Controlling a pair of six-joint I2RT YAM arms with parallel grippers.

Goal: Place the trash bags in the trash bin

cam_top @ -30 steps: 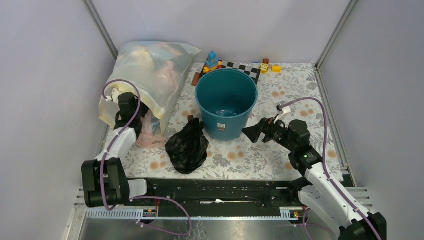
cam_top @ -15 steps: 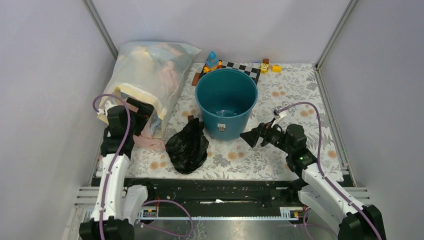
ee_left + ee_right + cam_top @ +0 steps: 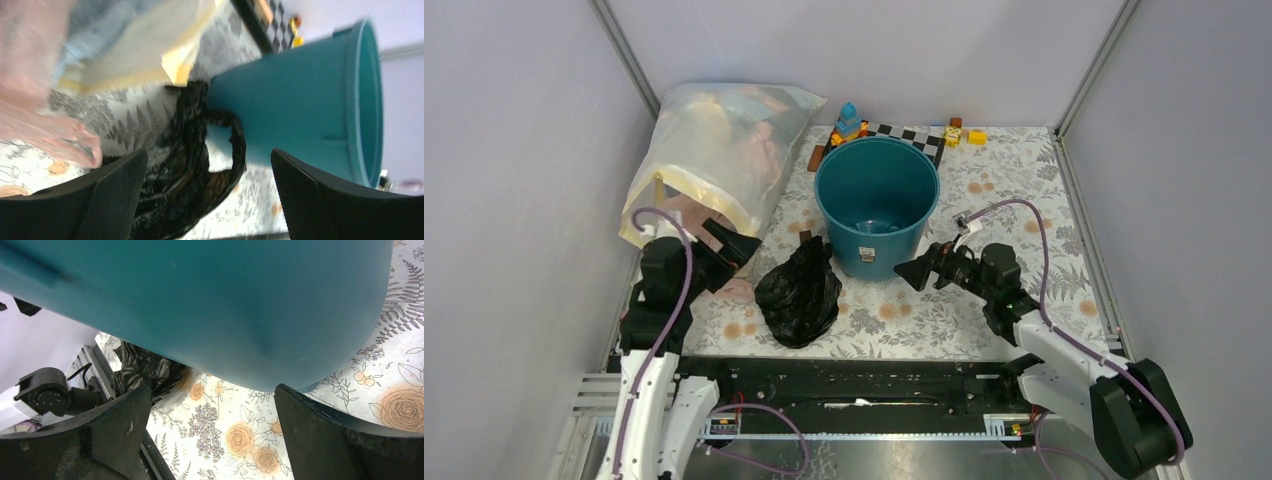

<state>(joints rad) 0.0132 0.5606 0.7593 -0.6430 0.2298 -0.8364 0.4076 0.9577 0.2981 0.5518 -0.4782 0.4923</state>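
Across the floral cloth [image 3: 1024, 215] in the top view, the task looks barely begun: nothing has gone into the bin, and the picking up, lifting over the rim and dropping are all left to do. Largest of the containers is the clothes bag [image 3: 714, 150], lying at upper left, stuffed with pale pink and blue fabric, some of the pink spilling from its mouth at lower left. Next comes the bin [image 3: 876, 205], upright at centre, its bare teal floor visible with no black plastic inside. Just below and left of it, the black bag [image 3: 799, 293] sits crumpled on the cloth; in the left wrist view its loop handle [image 3: 235, 135] seems to rest against the bin's wall, though I cannot be sure that they touch. The left gripper [image 3: 736, 255] hangs left of the black bag, jaws spread wide and holding nothing, aimed toward bag and bin. The right gripper [image 3: 916, 268] sits low at the bin's right side, jaws likewise wide apart and empty, and the bin wall fills its wrist view. Smallest, a few toy blocks [image 3: 849, 122] and a checkerboard [image 3: 914, 135] lie behind the bin at the top.
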